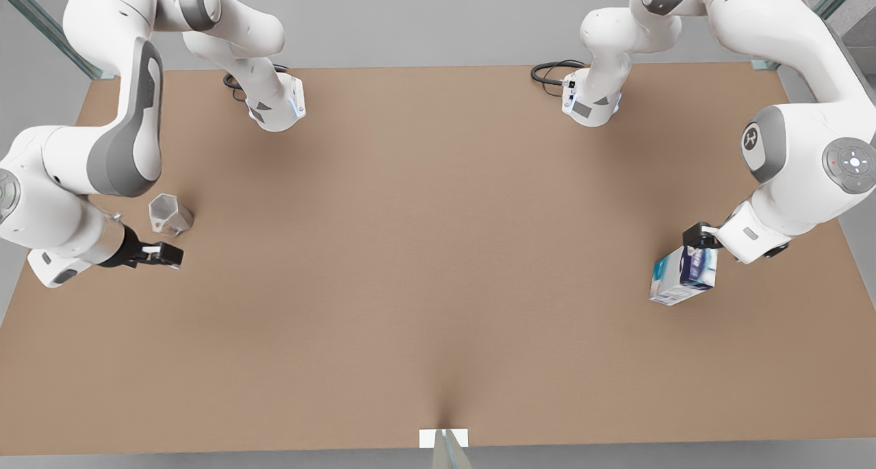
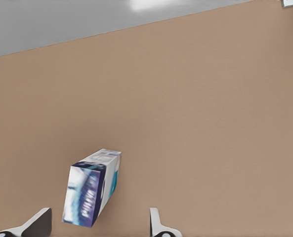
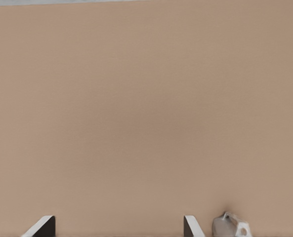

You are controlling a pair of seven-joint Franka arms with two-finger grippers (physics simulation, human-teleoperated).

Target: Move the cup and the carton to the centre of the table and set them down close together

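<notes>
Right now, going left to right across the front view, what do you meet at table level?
Right gripper with fingers open, then the cup just beside it, a long bare stretch of table, then the carton, with the left gripper open at its top.

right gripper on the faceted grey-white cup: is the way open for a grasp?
Probably yes. The right gripper is open and sits beside the faceted grey-white cup, which stands outside its fingers. Bare tan table surrounds it, nothing between; it needs a short sideways shift first.
</notes>
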